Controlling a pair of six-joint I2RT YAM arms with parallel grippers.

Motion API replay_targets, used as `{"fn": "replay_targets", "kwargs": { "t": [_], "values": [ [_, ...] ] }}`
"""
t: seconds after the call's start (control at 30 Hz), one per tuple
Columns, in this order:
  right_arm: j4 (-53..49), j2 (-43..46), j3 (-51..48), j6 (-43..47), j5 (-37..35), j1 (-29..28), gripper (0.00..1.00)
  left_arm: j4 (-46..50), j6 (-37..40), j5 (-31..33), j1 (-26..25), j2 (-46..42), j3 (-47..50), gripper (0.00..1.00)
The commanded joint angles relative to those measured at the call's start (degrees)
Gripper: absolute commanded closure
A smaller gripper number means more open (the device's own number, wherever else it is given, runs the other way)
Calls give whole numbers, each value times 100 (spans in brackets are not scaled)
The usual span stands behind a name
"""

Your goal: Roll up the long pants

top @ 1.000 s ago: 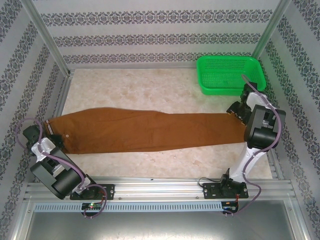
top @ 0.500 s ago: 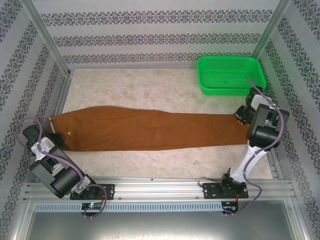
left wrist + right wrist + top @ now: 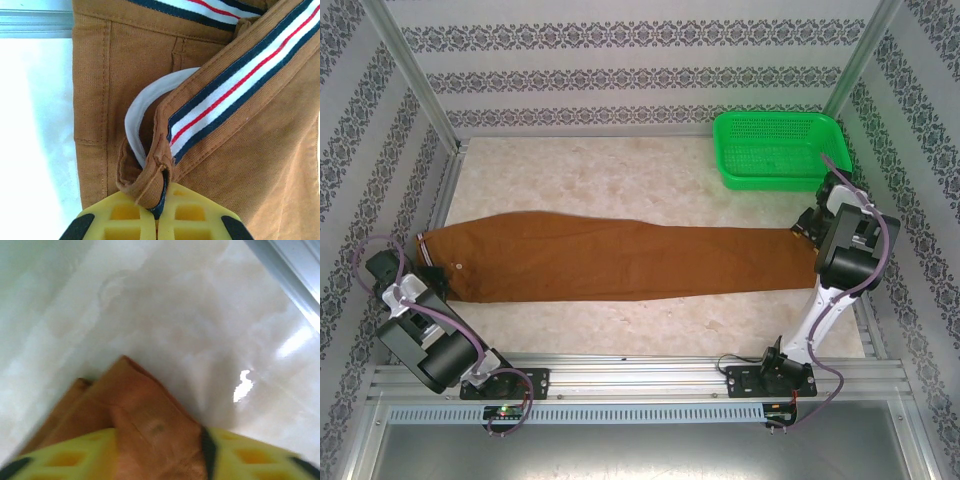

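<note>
The pants (image 3: 620, 260) are laid flat across the table (image 3: 620, 170), waistband to the left. The waistband is pinched by the closed left gripper (image 3: 159, 212). A cuff is seen between the right gripper (image 3: 159, 437) fingers; whether it is clamped cannot be told, the view being blurred.

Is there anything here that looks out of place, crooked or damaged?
Nothing looks spilled or damaged. One small oddity: the waistband of the long pants, pinched in the shut left gripper, is folded over, so its striped lining shows. The green basket sits level at the far right.
</note>
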State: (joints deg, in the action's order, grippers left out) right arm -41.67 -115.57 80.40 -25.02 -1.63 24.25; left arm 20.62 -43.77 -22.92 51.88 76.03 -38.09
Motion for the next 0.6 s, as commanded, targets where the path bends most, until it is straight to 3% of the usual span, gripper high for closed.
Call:
{"fn": "replay_targets", "kwargs": {
  "t": [0.0,0.3,0.57],
  "values": [
    [-96,-308,-59,-41,-275,-4,100,-72,22,-144,11,44,-33,100],
    [-269,34,99,-141,-831,380,100,530,50,538,251,-244,-347,100],
    [-254,-83,120,-275,-991,791,100,536,-69,510,662,-48,-315,100]
  ]
}}
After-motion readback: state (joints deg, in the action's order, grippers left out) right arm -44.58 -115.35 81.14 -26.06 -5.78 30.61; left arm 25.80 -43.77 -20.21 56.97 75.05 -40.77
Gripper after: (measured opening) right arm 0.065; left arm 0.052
